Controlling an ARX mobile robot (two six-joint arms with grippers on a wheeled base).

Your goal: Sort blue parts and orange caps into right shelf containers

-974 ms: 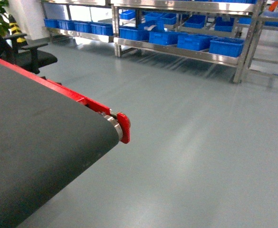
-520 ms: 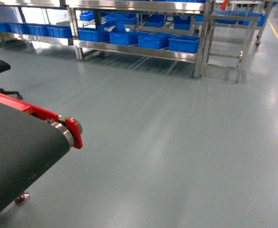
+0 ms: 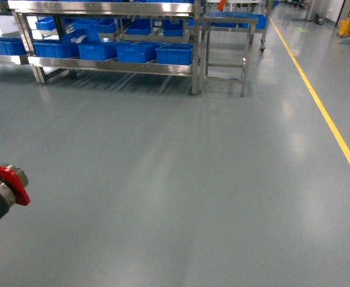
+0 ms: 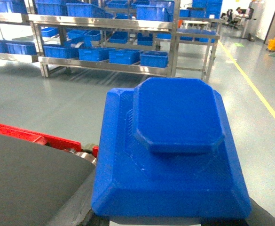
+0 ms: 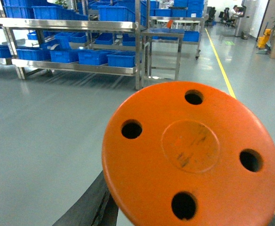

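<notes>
While each tool's grip stays hidden, apparently a blue part left, orange cap right.

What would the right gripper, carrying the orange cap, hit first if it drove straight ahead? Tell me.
Probably nothing soon: beyond the orange cap lies open grey floor, then the steel shelf with blue crates. Depth is unclear.

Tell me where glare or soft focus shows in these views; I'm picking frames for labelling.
Head view: pale sheen streaks the grey floor, distant blue crates slightly soft. Left wrist view: the blue part takes up the lower middle of the frame, evenly lit. Right wrist view: the orange cap looms large, its near edge soft; the shelves behind are reasonably sharp.
</notes>
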